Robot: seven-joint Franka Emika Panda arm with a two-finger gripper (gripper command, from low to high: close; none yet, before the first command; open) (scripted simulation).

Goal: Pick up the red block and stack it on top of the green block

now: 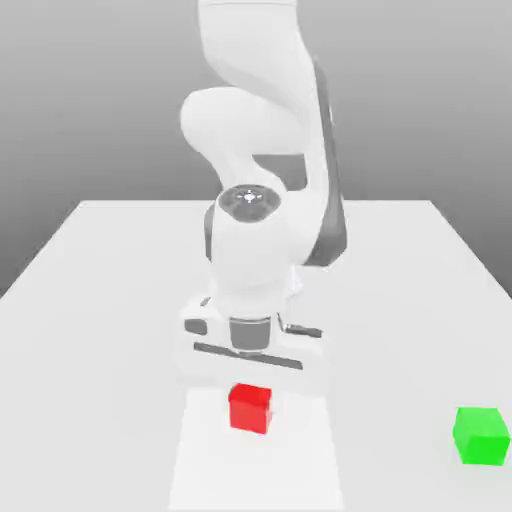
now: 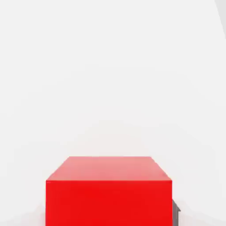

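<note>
The red block [image 1: 250,408] sits low at the front middle of the white table, directly under the arm's hand. My gripper [image 1: 250,395] has come straight down over it and is shut on the red block. In the hand view the red block [image 2: 108,194] looms close, and a dark grey fingertip [image 2: 176,214] presses against one of its sides; the other finger is hidden behind the block. The green block [image 1: 481,435] rests on the table far off toward the exterior view's right, well apart from the red one.
The white table [image 1: 90,330] spreads wide on both sides of the arm. The arm's bulky white links [image 1: 262,190] rise above the hand and hide the table's middle behind them.
</note>
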